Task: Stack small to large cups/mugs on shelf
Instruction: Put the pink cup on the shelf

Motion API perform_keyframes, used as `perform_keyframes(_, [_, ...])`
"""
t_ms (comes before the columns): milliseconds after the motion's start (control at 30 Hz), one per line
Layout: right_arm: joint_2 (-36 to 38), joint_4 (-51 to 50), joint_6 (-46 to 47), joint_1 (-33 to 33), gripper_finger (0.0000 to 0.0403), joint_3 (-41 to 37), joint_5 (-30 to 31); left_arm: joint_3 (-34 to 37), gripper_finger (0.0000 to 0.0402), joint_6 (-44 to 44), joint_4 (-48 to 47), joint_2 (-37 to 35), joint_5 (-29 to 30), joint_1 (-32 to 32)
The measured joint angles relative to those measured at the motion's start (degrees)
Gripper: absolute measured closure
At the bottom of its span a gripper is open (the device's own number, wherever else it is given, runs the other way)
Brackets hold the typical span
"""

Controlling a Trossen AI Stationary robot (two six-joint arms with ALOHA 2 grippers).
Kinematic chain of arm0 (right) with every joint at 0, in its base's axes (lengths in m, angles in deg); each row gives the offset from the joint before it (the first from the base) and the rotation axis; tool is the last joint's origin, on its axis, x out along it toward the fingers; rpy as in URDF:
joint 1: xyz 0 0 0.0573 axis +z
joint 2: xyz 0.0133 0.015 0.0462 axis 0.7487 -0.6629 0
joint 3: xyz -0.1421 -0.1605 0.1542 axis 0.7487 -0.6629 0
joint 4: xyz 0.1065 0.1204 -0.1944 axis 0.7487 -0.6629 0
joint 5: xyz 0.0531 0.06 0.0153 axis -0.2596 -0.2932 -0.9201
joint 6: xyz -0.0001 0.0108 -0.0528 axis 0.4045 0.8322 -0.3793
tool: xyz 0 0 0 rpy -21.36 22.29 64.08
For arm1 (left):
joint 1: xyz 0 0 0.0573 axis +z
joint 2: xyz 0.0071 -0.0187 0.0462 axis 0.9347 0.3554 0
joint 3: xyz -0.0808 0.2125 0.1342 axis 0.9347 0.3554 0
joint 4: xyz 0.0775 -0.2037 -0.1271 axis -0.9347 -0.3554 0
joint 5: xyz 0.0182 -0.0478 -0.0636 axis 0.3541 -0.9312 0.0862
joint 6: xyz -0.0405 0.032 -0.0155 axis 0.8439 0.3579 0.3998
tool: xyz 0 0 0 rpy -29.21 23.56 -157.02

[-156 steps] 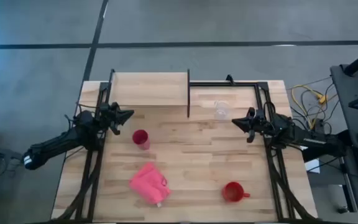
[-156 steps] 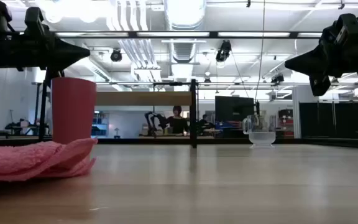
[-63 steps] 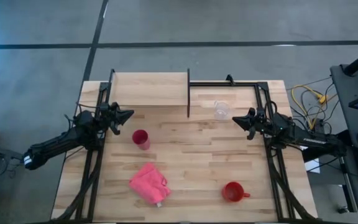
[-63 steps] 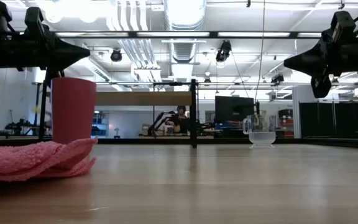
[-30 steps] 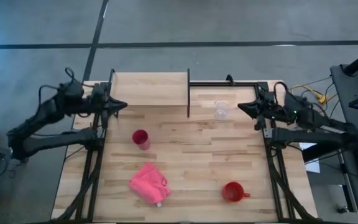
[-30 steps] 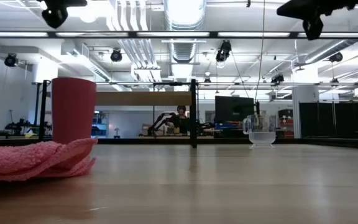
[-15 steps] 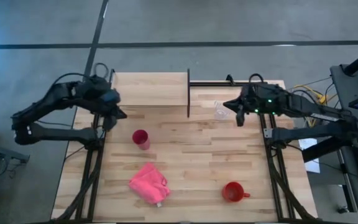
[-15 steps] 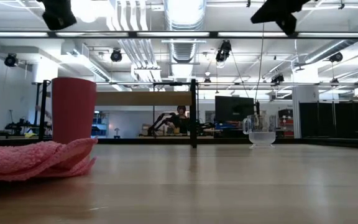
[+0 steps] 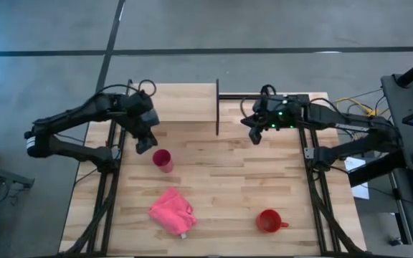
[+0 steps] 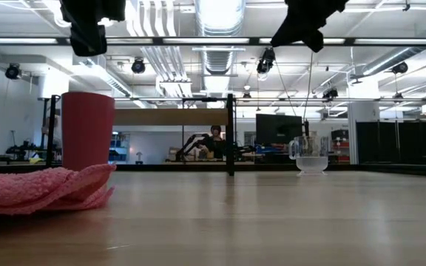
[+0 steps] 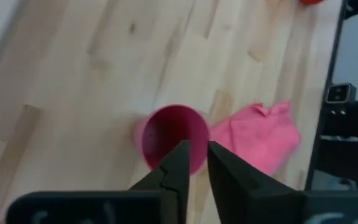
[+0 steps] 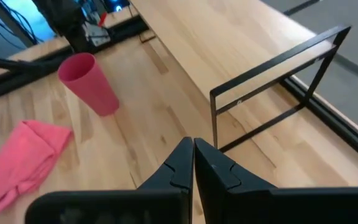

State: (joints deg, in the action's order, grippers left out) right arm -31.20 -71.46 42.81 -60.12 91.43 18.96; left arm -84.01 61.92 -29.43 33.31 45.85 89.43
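The left gripper (image 9: pixel 145 140) hangs in the air above the table, just toward the left edge from the pink-red tumbler (image 9: pixel 162 160), with its two dark fingers (image 11: pixel 178 167) nearly together, only a thin slit between them, and nothing held. Its wrist view looks straight down into the tumbler's open mouth. The right gripper (image 9: pixel 254 133) hovers high near the back edge, its fingers (image 12: pixel 185 163) pressed together and empty, above the spot where the small clear cup (image 10: pixel 310 156) stands; from overhead the arm hides that cup, but the table-level view shows it upright on the table (image 9: pixel 221 193) to the right of the black post. The shelf (image 9: pixel 181 102) is the raised plank at the back left corner, bare on top. The red mug (image 9: pixel 268 221) sits near the front right corner, handle toward the right edge, and a pink cloth (image 9: pixel 171 210) lies near the front edge, left of centre. The step in hand looks like the reach toward the first cups. To do it well, each gripper would need to spread its fingers before coming down, since neither gap would take a rim now. The left would do best to straddle the tumbler's wall low enough not to tip it. The clear cup is light, so a gentle squeeze seems wise.
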Motion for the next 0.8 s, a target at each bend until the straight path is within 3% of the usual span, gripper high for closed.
perform_keyframes(167, [-3.5, -3.7, 0.4, 0.0, 0.0394, 2.2, 0.0, 0.0, 0.0330, 0.5, 0.0, 2.8, -4.7, -2.9])
perform_keyframes(467, [-7.8, -4.2, 0.7, 0.0, 0.0394, 3.4, 0.0, -0.1, 0.0329, -0.7, 0.2, 8.3, -4.6, -6.5])
perform_keyframes(800, [-3.7, -5.9, 1.1, 1.3, 0.0394, 3.4, -0.6, -0.2, 0.0329, -0.8, 7.5, 9.1, -4.6, -6.5])
